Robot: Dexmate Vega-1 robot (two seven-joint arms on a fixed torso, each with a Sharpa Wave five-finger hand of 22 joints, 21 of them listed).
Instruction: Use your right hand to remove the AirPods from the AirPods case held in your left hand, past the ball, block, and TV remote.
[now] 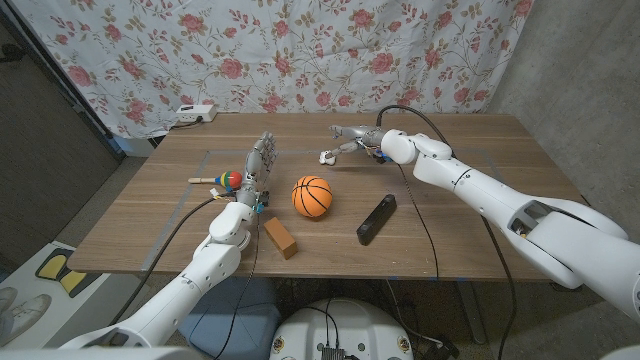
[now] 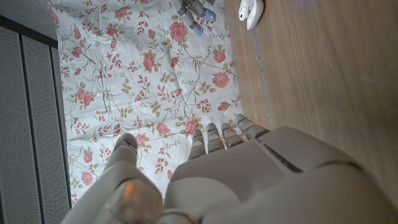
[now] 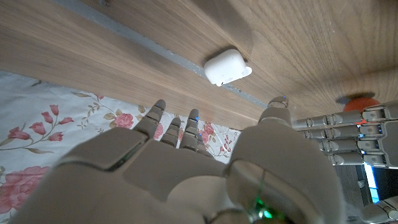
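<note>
Wooden worktop (image 1: 480, 150) backed by a rose-patterned curtain (image 1: 300, 50), grey wall (image 1: 590, 70) seen at one side, dark panel (image 1: 40, 130) at the other, white power strip (image 1: 193, 113) set at the far edge

The head camera looks down from above over the whole desk (image 1: 470, 160) toward the floral curtain (image 1: 300, 50). Each wrist camera sits close behind its own hand, turned, facing that curtain; both catch the white AirPods case (image 3: 225, 66).
</note>
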